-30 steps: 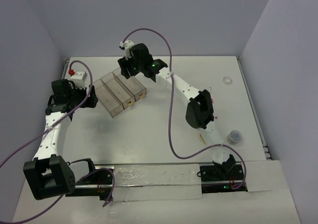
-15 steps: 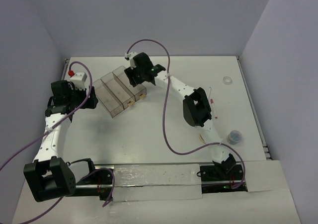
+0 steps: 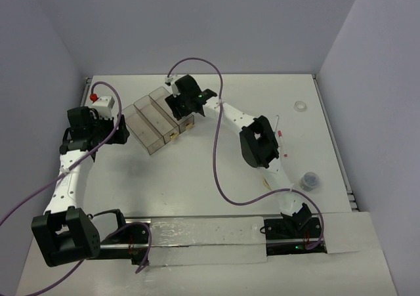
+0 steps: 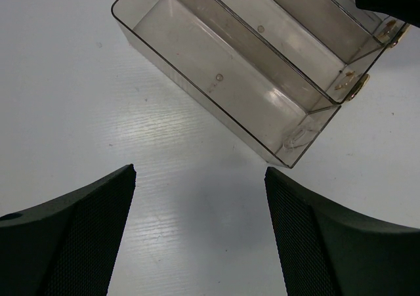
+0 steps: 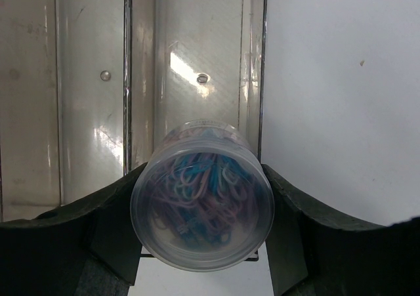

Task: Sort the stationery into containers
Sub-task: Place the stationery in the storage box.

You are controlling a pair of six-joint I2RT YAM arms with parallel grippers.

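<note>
Drop of right gripper since a second ago: from behind the clear bins to just above the end one, farthest from left gripper. Clamped on a clear round tub, crammed with blue and pink paper clips. Left jaws wide, holding nothing, unmoved.

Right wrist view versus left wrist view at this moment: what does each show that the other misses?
Only the right wrist view: a round clear tub of coloured clips gripped in the right end effector, over a bin compartment. Only the left wrist view: the left end effector, open and empty, and the tan tabs at the bins' end. Both: the clear bins.
</note>
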